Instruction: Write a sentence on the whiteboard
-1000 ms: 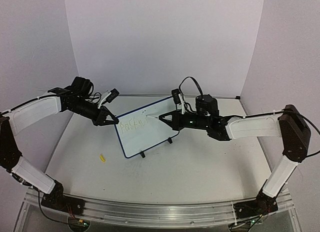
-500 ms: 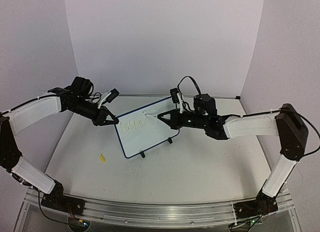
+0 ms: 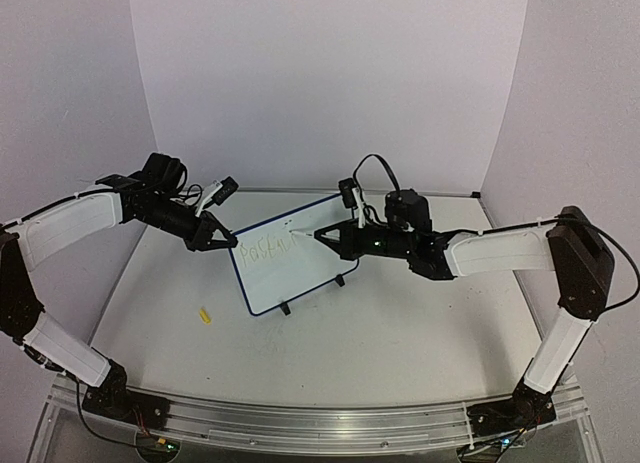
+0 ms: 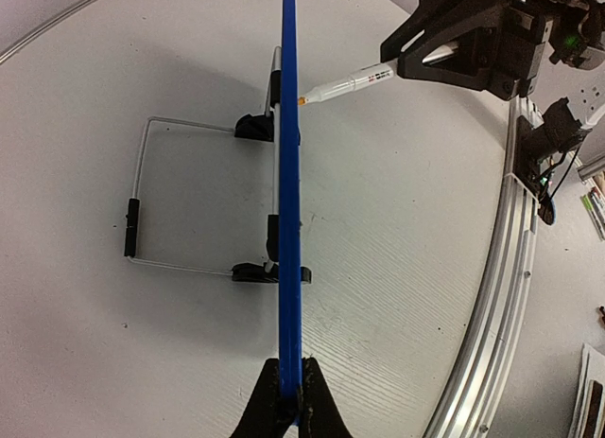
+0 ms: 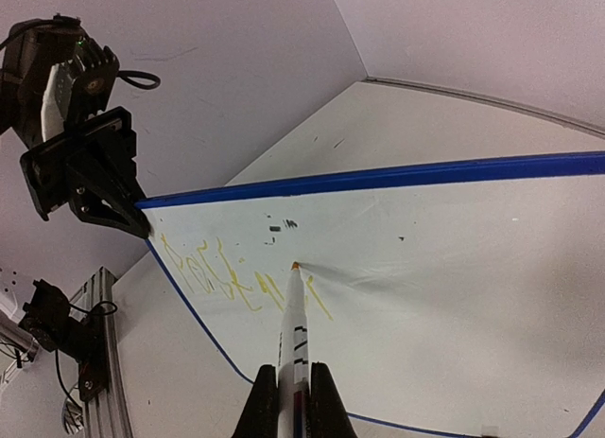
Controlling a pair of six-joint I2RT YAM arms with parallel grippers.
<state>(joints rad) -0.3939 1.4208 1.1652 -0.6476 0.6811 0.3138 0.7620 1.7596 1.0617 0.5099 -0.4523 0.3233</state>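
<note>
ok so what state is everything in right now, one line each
whiteboard: upright on its feet, held by one edge
sentence: one short line of yellow letters so far
marker: uncapped, tip on the board
left gripper: shut on the whiteboard's edge
right gripper: shut on the marker
yellow cap: off the marker, lying loose on the table

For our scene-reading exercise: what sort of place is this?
Probably a robotics lab bench: plain white backdrop panels, a silver aluminium mounting rail, and a small blue-framed whiteboard standing on the table.
</note>
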